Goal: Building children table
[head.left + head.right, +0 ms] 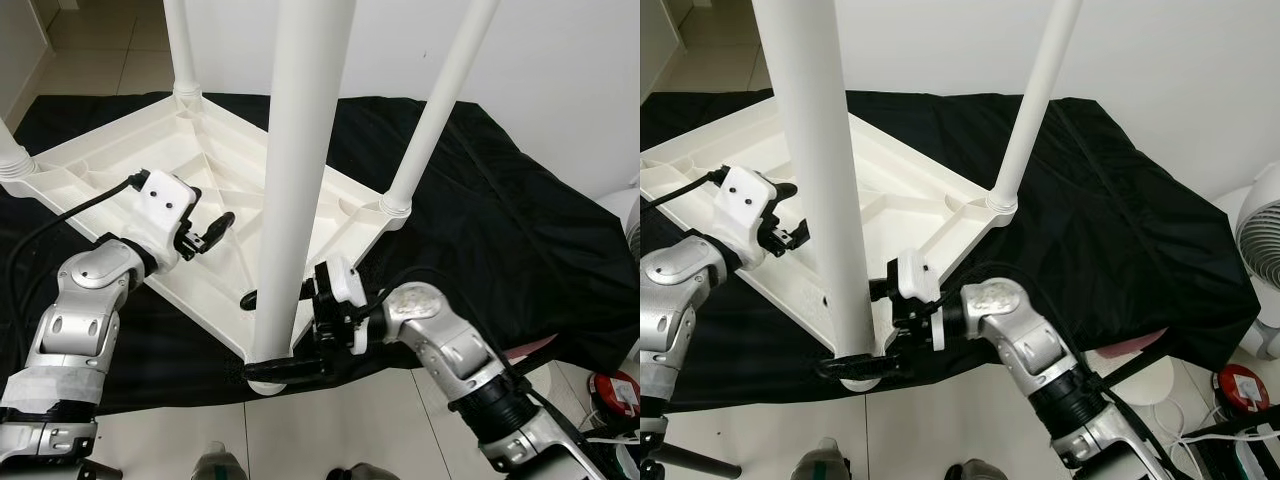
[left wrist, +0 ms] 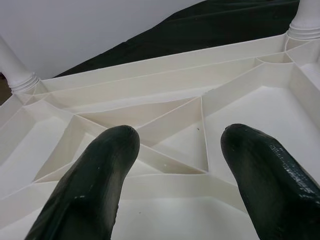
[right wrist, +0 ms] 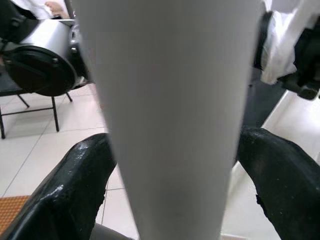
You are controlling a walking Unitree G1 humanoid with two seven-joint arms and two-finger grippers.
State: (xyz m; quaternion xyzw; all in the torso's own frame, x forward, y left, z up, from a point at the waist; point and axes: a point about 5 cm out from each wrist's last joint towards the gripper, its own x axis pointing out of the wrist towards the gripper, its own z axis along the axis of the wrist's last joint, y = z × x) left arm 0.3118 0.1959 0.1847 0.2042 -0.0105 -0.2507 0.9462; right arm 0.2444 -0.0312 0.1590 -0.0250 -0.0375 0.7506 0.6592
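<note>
A white plastic children's table (image 1: 215,170) lies upside down on a black cloth (image 1: 500,220). Its ribbed underside faces up. White legs stand in its corners: one at the far right (image 1: 440,110), one at the back (image 1: 180,50) and one at the left (image 1: 10,150). The near leg (image 1: 295,180) rises from the near corner. My right gripper (image 1: 265,335) is shut on this leg just above its base, one finger on each side (image 3: 75,185). My left gripper (image 1: 215,232) hovers open over the table's ribs (image 2: 170,115), holding nothing.
The cloth covers a raised work table on tiled floor in front of a white wall. A white fan (image 1: 1260,260) and a red-topped item (image 1: 615,390) stand on the floor at the right. A chair with black legs is in the background, away from the table.
</note>
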